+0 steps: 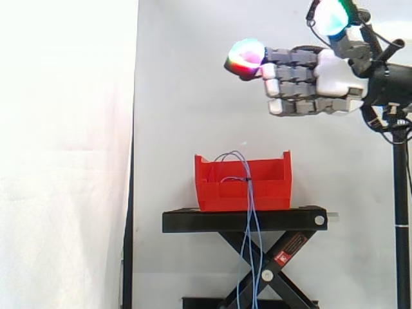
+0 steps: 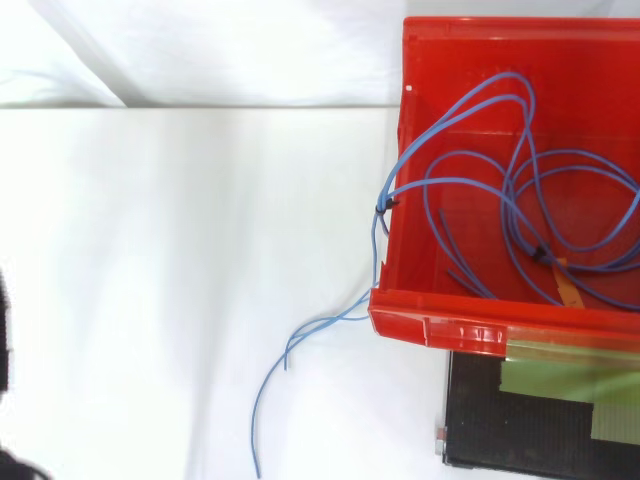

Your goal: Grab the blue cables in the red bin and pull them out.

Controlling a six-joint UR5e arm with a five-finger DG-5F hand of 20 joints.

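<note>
Shows the hand (image 1: 335,80) high at the upper right of the side view, well above the red bin (image 1: 241,187) and apart from it. Reaches level toward the left, fingers (image 1: 293,71) stretched out, thumb (image 1: 344,38) raised, pads glowing; open and empty. Shows the blue cables (image 2: 480,190) looped inside the bin, bunched by a small black tie (image 2: 382,207) at its wall. Spills over the rim and hangs past the black scissor stand (image 1: 244,220).
</note>
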